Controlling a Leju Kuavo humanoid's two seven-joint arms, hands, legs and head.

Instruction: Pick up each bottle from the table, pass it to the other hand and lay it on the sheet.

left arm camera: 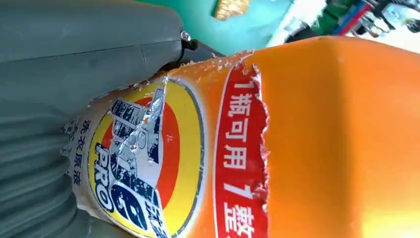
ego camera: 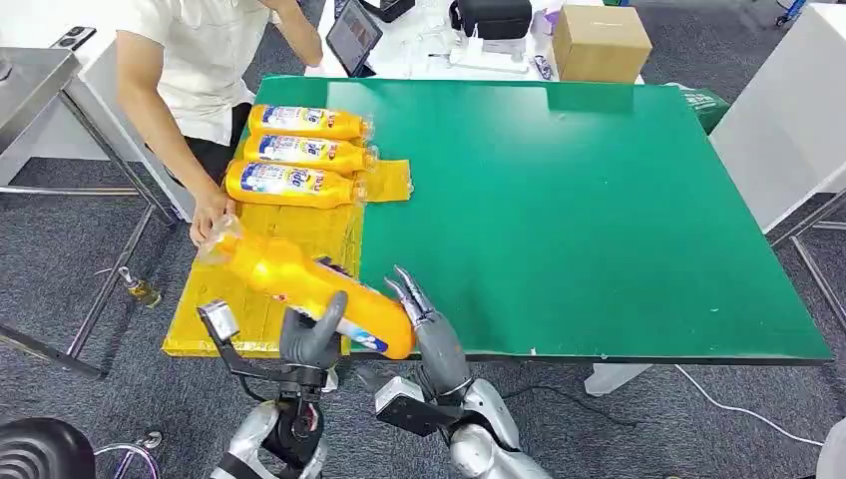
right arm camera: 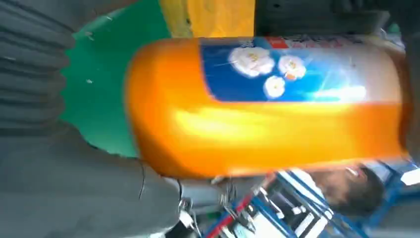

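The left hand (ego camera: 311, 334) is wrapped around the lower body of an orange detergent bottle (ego camera: 309, 289), which is held aloft and tilted over the near end of the yellow sheet (ego camera: 299, 232), its cap toward a person's hand (ego camera: 210, 218) at the sheet's edge. The right hand (ego camera: 417, 302) stands just beside the bottle's base with fingers spread and straight — holding nothing. Three like bottles (ego camera: 299, 153) already lie side by side at the sheet's far end. To lay this one well, level it first, then lower it flat next to that row (cap pointing the same way) — and uncurl only once it rests.
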